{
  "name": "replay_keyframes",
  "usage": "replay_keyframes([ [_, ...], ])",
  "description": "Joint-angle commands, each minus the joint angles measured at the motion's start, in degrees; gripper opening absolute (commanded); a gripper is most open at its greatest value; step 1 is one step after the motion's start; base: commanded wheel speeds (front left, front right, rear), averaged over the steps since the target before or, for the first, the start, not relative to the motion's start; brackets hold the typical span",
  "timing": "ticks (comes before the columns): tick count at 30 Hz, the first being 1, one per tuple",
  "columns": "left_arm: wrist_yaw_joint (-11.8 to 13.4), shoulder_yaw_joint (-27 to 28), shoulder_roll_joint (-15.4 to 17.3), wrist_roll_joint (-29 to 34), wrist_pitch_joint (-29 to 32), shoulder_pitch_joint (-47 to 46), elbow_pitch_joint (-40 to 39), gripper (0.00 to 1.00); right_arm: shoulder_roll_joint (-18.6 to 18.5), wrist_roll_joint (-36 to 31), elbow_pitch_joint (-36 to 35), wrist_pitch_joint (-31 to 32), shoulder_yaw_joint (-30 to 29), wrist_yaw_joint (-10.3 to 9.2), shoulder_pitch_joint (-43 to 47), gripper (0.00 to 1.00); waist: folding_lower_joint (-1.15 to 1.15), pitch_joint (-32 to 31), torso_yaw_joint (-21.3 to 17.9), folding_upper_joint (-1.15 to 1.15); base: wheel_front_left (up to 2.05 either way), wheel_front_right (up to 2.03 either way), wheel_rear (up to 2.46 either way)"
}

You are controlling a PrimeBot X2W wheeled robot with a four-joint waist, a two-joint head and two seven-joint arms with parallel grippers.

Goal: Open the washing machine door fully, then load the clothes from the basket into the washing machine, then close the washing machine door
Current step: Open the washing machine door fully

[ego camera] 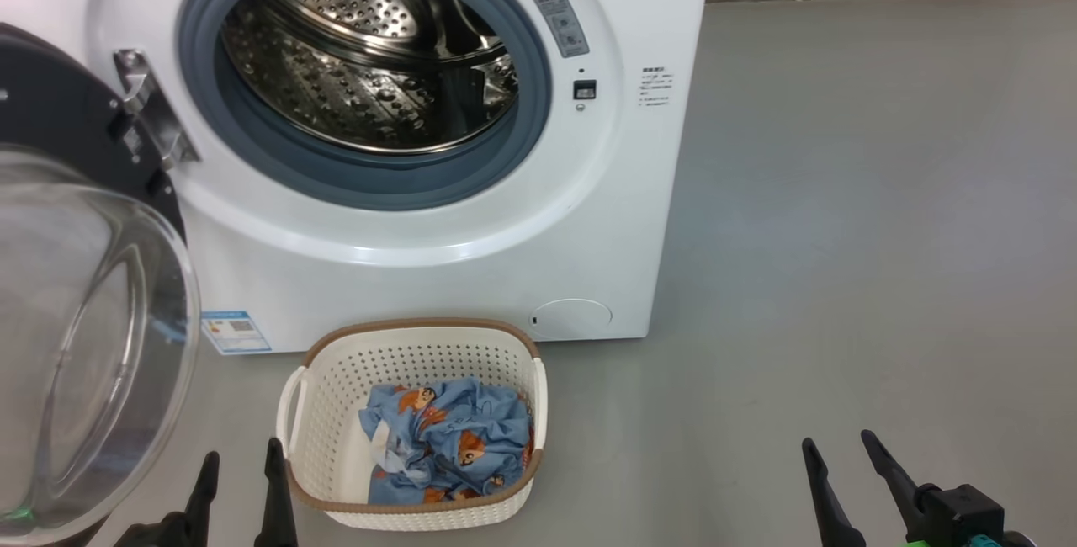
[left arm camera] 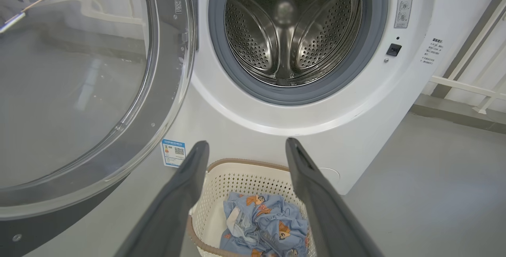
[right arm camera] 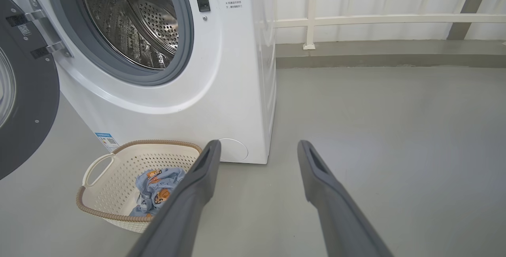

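**Two hands spread, door open, clothes in basket**

- Left hand (ego camera: 240,456): fingers apart, nothing between them. It sits at the lower left of the head view, just left of the basket (ego camera: 404,362). I cannot tell whether the nearer finger touches the basket's left handle. In the left wrist view the fingers point over the basket toward the machine's front.
- Right hand (ego camera: 837,441): fingers apart, gripping nothing. It is over bare floor (ego camera: 841,236), well to the right of the basket and the machine.
- Door (ego camera: 84,345): swung out to the machine's left on its hinge (ego camera: 151,109). The glass bowl bulges toward the head camera, and the black frame shows behind it.
- Machine (ego camera: 379,286): stands on the floor with its mouth uncovered. The grey ring (ego camera: 362,187) surrounds the drum (ego camera: 370,59), whose perforated steel shows. The blue label (ego camera: 236,332) is at the lower left corner of the front.
- Basket: upright on the floor, just before the lower front edge of the machine and near its middle. The far rim is close to the front panel; contact cannot be judged.
- Clothes (ego camera: 454,438): a crumpled blue heap with orange figures, lying inside the basket toward its right and near side. Some white fabric shows at the heap's left. All of it lies below the rim.
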Motion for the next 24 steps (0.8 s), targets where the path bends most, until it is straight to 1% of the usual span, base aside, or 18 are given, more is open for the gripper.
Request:
replay_keyframes([
  [1, 0.1, 1.7, 1.0, 0.2, -0.3, -1.0, -1.1, 1.00, -0.7, -0.6, -1.3, -0.7, 1.2, -0.06, -1.6, 1.00, 0.00, 0.0, 0.6, 0.00, 0.00, 0.00, 0.00],
  [4, 0.1, 1.6, 1.0, 0.4, -0.3, -0.8, -0.9, 1.00, -0.7, -0.8, -1.3, -0.7, 1.0, -0.06, -1.8, 1.00, 0.00, 0.0, 1.5, 0.00, 0.00, 0.00, 0.00],
  [12, -0.8, 1.9, 1.0, 0.5, -0.3, -0.3, -0.7, 1.00, -0.7, -1.4, -1.2, -0.7, 0.2, -0.06, -2.3, 1.00, 0.00, 0.0, 3.2, 0.00, 0.00, 0.00, 0.00],
  [24, -0.7, 2.1, 1.0, 0.6, -0.3, 0.2, -0.9, 1.00, -0.7, -1.9, -1.5, -0.7, -0.3, -0.06, -2.2, 1.00, 0.00, 0.2, 4.0, 0.00, 0.00, 0.00, 0.00],
])
